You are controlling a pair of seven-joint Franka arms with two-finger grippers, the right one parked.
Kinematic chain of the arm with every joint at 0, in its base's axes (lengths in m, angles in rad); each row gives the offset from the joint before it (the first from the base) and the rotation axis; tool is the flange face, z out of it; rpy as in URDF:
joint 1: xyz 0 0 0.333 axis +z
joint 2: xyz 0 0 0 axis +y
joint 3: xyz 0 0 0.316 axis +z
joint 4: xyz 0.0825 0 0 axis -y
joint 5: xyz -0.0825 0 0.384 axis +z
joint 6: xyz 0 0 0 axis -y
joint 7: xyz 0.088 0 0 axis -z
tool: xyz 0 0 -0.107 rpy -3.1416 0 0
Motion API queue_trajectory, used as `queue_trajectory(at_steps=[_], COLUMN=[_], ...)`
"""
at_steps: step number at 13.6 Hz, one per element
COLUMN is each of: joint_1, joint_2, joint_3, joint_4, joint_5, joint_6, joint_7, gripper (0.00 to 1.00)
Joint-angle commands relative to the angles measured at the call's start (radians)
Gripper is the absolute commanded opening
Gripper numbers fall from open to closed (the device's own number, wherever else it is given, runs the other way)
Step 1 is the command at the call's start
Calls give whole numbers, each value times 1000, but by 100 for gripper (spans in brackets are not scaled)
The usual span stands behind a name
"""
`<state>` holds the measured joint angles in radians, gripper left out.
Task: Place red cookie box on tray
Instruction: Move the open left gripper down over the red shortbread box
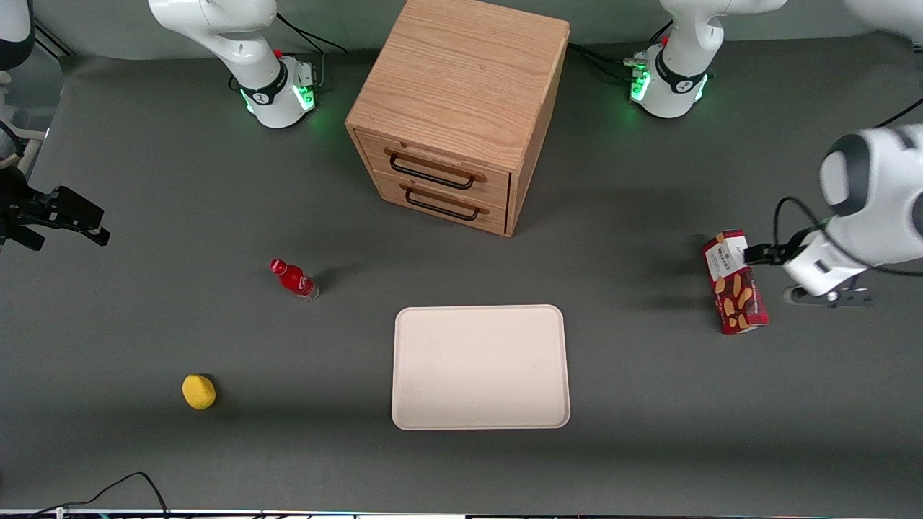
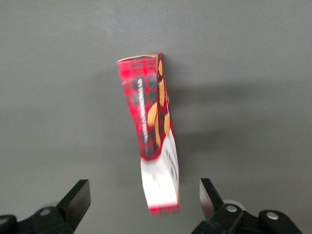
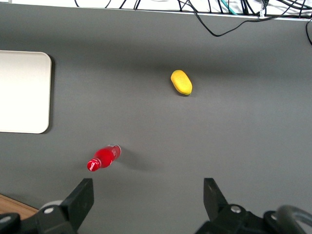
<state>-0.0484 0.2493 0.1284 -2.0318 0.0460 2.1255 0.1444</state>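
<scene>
Tool (image 2: pixel 145 200) spread, above and short of red cookie box (image 2: pixel 151 146); no contact; tray (image 1: pixel 481 367) apart.

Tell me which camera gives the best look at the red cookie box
The left wrist view: the red cookie box shows mid-frame beyond the open pincer fingers, not yet gripped. The front view shows it small, standing toward the working arm's end of the table. The right wrist view misses it.

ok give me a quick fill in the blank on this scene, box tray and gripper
1. The red cookie box stands on the ____, not on the tray.
2. The gripper hovers by the box with its fingers ____.
3. The tray holds ____ objects.
4. The wooden cabinet has ____ drawers.

Missing words: table; open; no; two
</scene>
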Motion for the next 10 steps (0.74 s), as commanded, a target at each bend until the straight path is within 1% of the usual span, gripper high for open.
queue_trajectory(at_steps=[1,2,3,7,10], joint_1=[-2,-2,-1,2,2], joint_2=[53,59,65,68,44], joint_3=[11,11,11,11,13], joint_4=[-74,-105,-129,-127,-110], joint_5=[-41,-64,-75,-81,-81], joint_6=[176,236,278,274,240], joint_7=[47,47,50,66,66], gripper=[97,45,0,0,0])
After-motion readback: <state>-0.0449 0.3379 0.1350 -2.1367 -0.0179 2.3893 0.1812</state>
